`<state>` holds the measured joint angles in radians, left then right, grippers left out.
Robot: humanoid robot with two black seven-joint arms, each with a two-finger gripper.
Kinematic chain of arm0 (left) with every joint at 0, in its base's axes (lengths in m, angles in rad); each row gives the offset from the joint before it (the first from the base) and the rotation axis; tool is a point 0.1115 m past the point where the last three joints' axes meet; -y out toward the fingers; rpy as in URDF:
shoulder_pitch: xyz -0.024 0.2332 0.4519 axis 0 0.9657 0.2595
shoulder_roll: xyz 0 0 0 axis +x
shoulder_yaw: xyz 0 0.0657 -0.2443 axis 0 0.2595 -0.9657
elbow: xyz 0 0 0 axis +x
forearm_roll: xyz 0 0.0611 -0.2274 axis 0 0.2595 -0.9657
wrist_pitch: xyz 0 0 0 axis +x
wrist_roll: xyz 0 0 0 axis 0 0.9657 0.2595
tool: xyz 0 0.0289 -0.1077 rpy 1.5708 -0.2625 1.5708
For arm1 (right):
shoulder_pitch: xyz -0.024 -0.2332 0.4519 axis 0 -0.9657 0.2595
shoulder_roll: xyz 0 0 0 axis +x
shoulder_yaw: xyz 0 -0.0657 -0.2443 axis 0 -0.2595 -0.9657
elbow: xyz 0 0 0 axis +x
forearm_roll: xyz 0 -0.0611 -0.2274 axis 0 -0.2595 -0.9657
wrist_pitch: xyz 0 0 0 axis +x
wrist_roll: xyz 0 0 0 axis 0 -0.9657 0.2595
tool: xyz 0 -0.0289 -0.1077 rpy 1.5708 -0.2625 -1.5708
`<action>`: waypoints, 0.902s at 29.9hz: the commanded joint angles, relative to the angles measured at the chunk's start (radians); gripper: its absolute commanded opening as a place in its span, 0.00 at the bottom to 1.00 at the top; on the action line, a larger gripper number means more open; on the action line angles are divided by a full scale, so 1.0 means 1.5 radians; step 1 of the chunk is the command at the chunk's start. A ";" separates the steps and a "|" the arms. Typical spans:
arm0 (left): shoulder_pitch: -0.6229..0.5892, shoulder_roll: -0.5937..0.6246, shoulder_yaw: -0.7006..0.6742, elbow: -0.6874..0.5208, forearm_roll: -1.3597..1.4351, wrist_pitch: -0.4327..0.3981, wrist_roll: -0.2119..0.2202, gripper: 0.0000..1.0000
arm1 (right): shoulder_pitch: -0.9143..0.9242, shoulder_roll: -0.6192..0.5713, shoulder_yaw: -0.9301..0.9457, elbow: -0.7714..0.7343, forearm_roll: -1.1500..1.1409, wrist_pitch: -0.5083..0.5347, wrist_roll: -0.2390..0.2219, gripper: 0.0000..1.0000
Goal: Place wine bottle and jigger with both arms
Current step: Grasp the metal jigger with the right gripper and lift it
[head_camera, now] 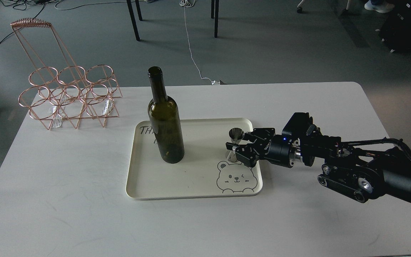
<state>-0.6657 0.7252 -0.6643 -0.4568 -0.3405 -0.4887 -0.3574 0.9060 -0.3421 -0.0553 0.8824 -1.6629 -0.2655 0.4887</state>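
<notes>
My right arm reaches in from the right edge across the white desk, and its gripper sits at the right side of the cream tray. The jigger stands upright there, on the tray's right part just above the bear drawing. My gripper's two fingers lie on either side of the jigger's narrow waist, closed around it; only the upper cone shows clearly above the fingers, the lower cone is partly hidden behind them. I cannot tell whether the jigger's base rests on the tray or is just off it.

The wine bottle stands upright on the left half of the same tray, well apart from the jigger and untouched by any gripper. Some dark handwriting on the tray is partly hidden behind the bottle.

A copper wire rack sits on the far left part of the desk, away from the tray.

My left arm's gripper is out of view.
</notes>
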 commanded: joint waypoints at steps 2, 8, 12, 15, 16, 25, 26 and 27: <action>0.001 0.000 0.000 0.001 0.000 0.000 0.000 0.99 | -0.001 0.003 0.000 -0.014 -0.001 -0.001 0.000 0.35; 0.001 0.004 0.001 0.001 0.000 0.000 0.000 0.99 | 0.000 0.008 0.000 -0.015 -0.002 -0.003 0.000 0.26; 0.002 0.004 0.000 0.001 0.000 0.000 -0.001 0.99 | -0.001 0.008 -0.001 -0.016 -0.004 -0.022 0.000 0.19; 0.001 0.003 0.000 0.002 0.000 0.000 0.000 0.99 | -0.002 0.008 -0.001 -0.015 -0.006 -0.031 0.000 0.10; 0.001 0.002 0.000 0.001 0.000 0.000 0.000 0.99 | -0.001 0.008 -0.003 -0.016 -0.008 -0.033 0.000 0.06; 0.000 0.005 -0.001 0.002 0.000 0.000 0.000 0.99 | 0.024 -0.001 -0.008 -0.013 -0.017 -0.063 0.000 0.02; 0.000 0.005 -0.001 0.001 0.000 0.000 0.000 0.99 | 0.028 -0.006 -0.006 -0.013 -0.016 -0.068 0.000 0.02; 0.000 0.005 -0.001 0.001 0.000 0.000 0.000 0.99 | 0.035 -0.015 -0.003 -0.012 -0.014 -0.074 0.000 0.03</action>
<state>-0.6652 0.7310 -0.6653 -0.4555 -0.3406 -0.4887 -0.3581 0.9372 -0.3403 -0.0702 0.8634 -1.6899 -0.3527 0.4889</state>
